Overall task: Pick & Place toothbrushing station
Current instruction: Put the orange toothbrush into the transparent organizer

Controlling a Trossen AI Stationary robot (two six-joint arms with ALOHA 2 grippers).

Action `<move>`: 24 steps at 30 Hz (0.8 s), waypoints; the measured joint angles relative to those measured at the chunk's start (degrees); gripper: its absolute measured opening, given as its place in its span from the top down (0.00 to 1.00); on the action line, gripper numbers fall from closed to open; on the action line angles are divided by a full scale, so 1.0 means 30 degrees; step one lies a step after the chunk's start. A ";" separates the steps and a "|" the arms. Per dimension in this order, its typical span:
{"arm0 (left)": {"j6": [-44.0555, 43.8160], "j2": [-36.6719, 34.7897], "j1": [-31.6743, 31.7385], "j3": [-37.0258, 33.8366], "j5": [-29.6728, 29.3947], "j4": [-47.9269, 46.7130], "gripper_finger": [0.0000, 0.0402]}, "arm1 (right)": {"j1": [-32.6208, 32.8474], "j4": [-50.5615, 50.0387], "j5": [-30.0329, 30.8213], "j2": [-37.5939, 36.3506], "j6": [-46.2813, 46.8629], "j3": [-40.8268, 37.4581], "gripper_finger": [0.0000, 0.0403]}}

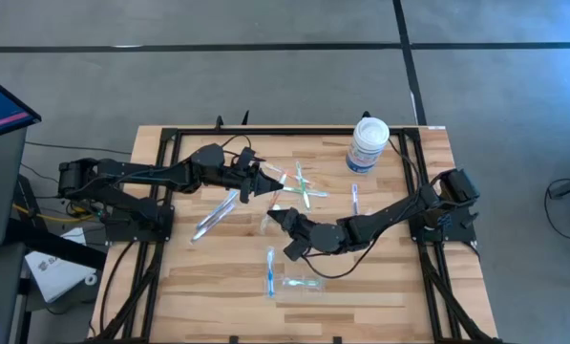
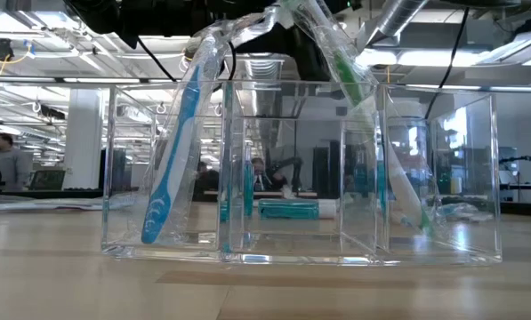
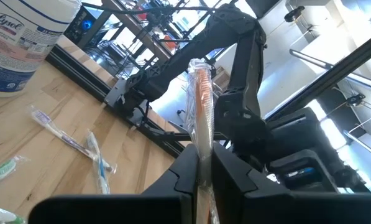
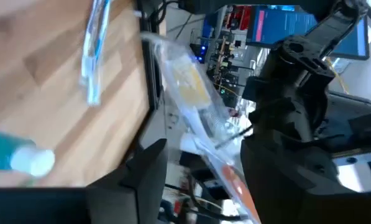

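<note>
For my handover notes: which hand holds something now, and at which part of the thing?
The left hand is shut on a wrapped toothbrush, near one end. The right hand is open, holding nothing.

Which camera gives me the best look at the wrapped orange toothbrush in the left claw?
Left wrist view: the wrapped orange toothbrush stands clamped in the shut left claw. Right wrist shows it blurred; in the high view it is hard to pick out; low view misses it.

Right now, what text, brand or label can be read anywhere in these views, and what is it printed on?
"Lysol": on the blue-and-white label of the white wipes tub, left wrist view.
Smaller print beneath it on that label: too small to read.
Blue screen behind the table, right wrist view: blurred, unreadable.
Toothbrush wrappers: no legible print.
</note>
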 joint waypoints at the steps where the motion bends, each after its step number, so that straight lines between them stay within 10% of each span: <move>1: -0.0005 0.0000 0.0000 0.0000 0.0000 0.0000 0.96 | 0.0000 0.0026 0.0007 -0.0003 -0.0365 0.0041 0.53; 24: -0.0582 -0.0022 0.0000 0.0022 0.0459 -0.0034 0.94 | -0.0427 0.3865 0.0115 0.1858 -0.6818 0.0772 0.75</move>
